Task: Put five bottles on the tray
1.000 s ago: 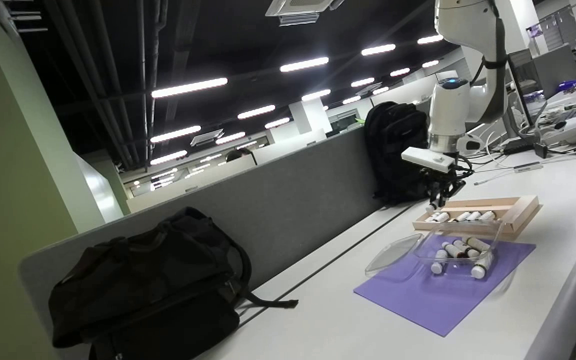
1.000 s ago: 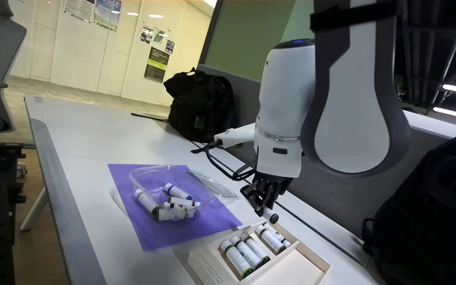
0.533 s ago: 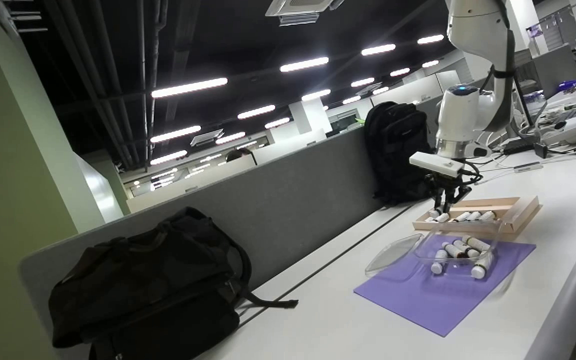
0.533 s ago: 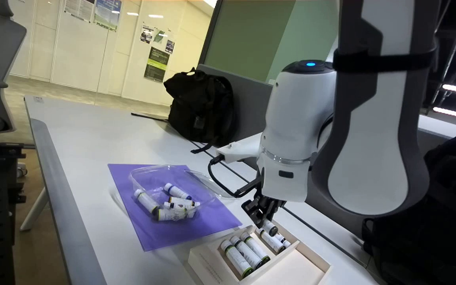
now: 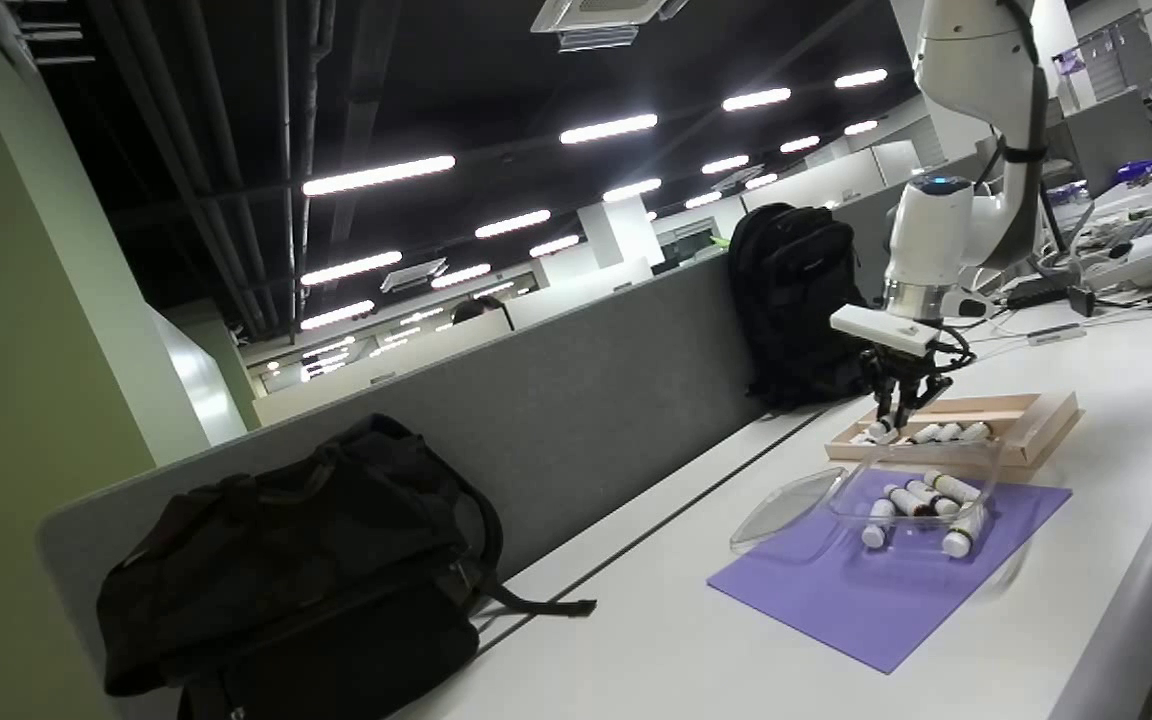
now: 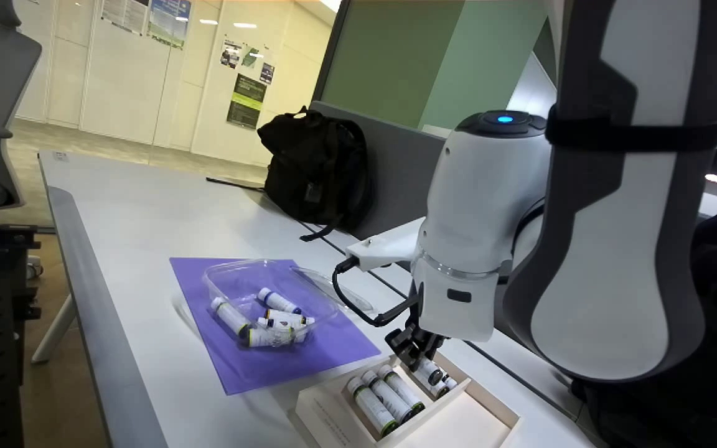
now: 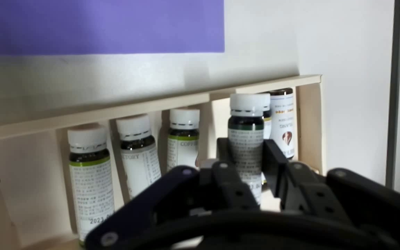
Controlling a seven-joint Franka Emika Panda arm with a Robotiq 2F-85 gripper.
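The jaws have a bottle (image 7: 247, 146) clamped right over the tray (image 6: 455, 423); other bottles (image 7: 137, 166) lie inside, more in a clear tub (image 6: 312, 298)!

tray (image 6: 472, 418): cut by bottom edge | yellow-banded bottle (image 7: 267, 127): mostly hidden

In an exterior view we see white lamps (image 5: 379, 175) glaring from a dark ceiling (image 5: 496, 90) high above the tray (image 5: 1044, 430); well apart from it, a black backpack (image 5: 296, 580) shows little detail. Near the tray, the clear box (image 6: 243, 281) carries pale glints. In the wrist view a soft shadow lies on the table (image 7: 262, 38) along the tray's rim, and we find the fingers (image 7: 274, 165) dark and blurred, the fine print on the bottle labels (image 7: 94, 191) unreadable.
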